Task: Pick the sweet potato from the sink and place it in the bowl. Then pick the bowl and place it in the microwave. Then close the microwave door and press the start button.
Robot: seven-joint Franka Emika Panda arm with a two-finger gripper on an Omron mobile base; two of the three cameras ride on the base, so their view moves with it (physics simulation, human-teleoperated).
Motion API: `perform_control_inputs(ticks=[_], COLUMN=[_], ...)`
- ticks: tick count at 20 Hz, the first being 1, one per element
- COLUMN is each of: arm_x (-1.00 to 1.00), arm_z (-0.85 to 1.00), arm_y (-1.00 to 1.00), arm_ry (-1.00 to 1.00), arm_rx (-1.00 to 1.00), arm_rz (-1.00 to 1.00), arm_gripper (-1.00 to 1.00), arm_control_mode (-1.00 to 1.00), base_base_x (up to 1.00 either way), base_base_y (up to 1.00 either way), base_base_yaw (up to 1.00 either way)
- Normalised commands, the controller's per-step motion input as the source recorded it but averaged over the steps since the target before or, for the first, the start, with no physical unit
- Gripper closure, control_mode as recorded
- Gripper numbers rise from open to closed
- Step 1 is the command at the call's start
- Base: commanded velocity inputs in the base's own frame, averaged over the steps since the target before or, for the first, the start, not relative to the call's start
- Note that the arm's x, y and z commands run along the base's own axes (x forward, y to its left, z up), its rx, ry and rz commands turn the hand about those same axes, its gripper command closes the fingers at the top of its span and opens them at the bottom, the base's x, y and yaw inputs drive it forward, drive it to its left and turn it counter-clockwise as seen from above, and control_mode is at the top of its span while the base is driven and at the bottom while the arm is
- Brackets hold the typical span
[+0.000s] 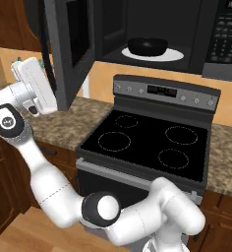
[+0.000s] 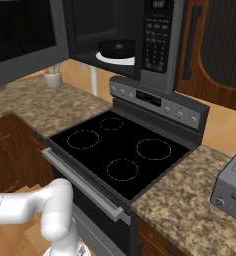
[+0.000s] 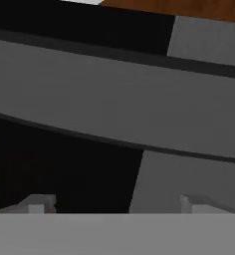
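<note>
Door just before spread end effector

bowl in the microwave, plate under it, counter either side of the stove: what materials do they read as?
Glossy black round bowl: glazed ceramic or plastic, judging by its highlights; can't tell which.
Round white turntable plate: matte, looks like ceramic or glass.
Speckled brown countertop: granite-like mottling, polished stone or laminate.

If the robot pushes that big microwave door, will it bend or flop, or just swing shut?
The microwave door looks like a flat, stiff panel, so it probably won't bend. It stands swung open at the left side of the microwave, so a push from the hand would likely swing it. It looks big, maybe heavy.
</note>
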Motion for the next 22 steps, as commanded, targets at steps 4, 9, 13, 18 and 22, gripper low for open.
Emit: perform_control_inputs(ticks=[4, 9, 13, 18, 22], arm_x=[-0.12, -0.03, -0.34, -0.25, 0.0], arm_z=[0.16, 0.02, 0.0, 0.08, 0.13], arm_y=[-1.0, -1.0, -1.0, -1.0, -1.0], arm_ry=[-0.07, -0.01, -0.15, -0.11, -0.02], arm_rx=[0.18, 0.09, 0.1, 0.05, -0.05], arm_rz=[0.0, 0.0, 0.0, 0.0, 0.0], arm_gripper=[-1.0, -1.0, -1.0, -1.0, -1.0], arm_control_mode=[-1.0, -1.0, -1.0, -1.0, -1.0], base_base_x=[0.0, 0.0, 0.0, 0.0, 0.0], base_base_y=[0.0, 0.0, 0.0, 0.0, 0.0], base_base_yaw=[0.0, 0.0, 0.0, 0.0, 0.0])
